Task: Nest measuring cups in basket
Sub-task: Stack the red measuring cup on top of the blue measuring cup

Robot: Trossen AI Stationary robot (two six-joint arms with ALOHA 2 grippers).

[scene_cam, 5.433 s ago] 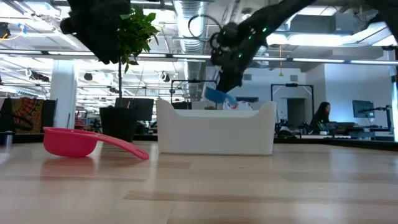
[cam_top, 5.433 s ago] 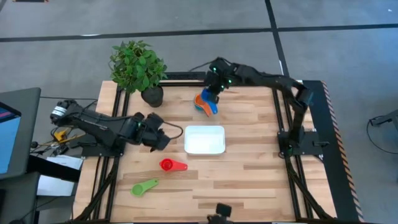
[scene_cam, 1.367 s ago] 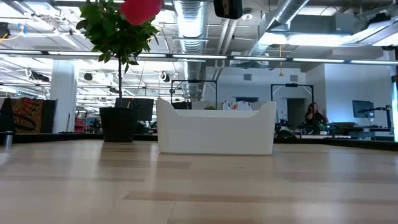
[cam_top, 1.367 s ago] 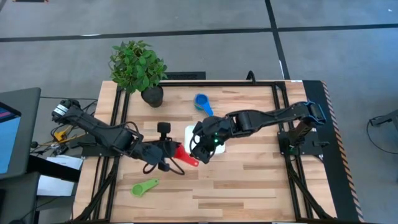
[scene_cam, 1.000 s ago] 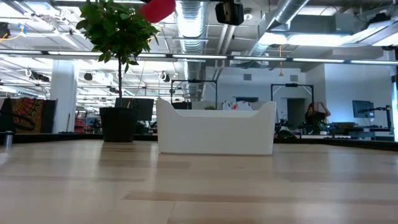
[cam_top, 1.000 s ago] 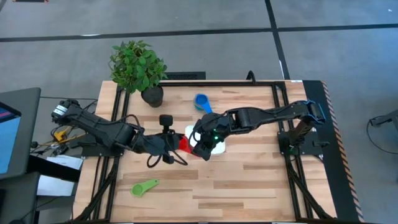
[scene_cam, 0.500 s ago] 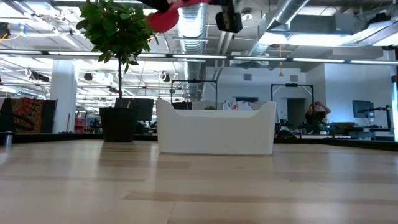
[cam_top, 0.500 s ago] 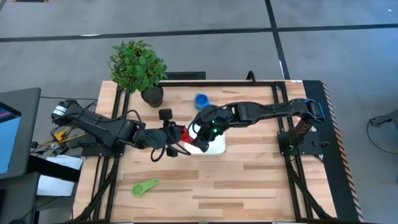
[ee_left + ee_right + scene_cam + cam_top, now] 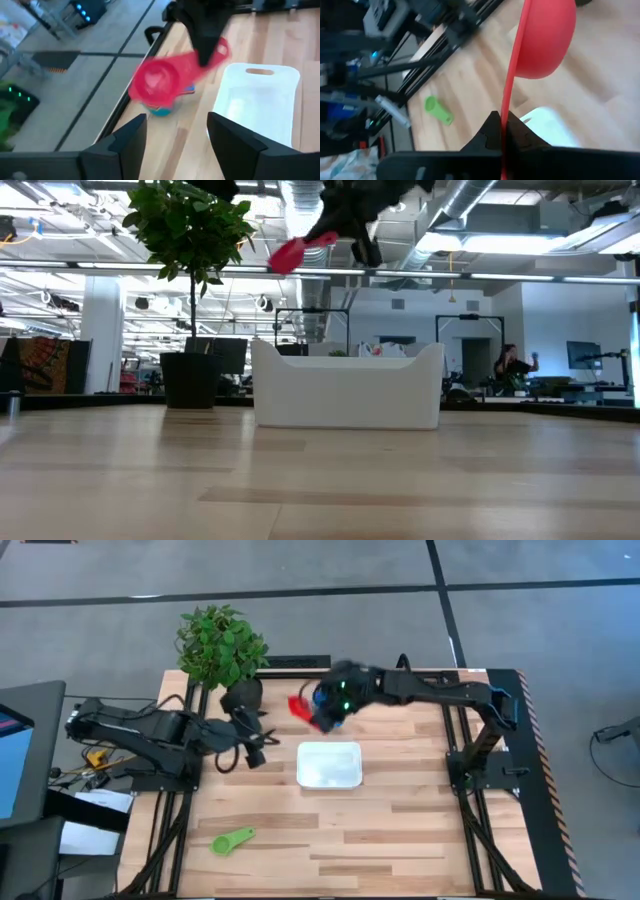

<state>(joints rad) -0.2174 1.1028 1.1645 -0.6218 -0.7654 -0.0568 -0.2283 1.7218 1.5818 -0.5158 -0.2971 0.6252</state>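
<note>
Overhead, the right gripper [image 9: 325, 710] pinches the red measuring cup [image 9: 300, 706] by its handle, bowl jutting beyond its fingertips, beyond the basket [image 9: 329, 766].

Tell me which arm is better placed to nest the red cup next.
Right. The right gripper is shut on the red cup's handle, above the blue cup; the left gripper is open and empty.

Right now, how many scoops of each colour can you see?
Red scoop: 1
Green scoop: 1
Blue scoop: 1
Total: 3, plus teal and orange edges showing under the blue one. Any scoops nested inside the blue one are hidden.
</note>
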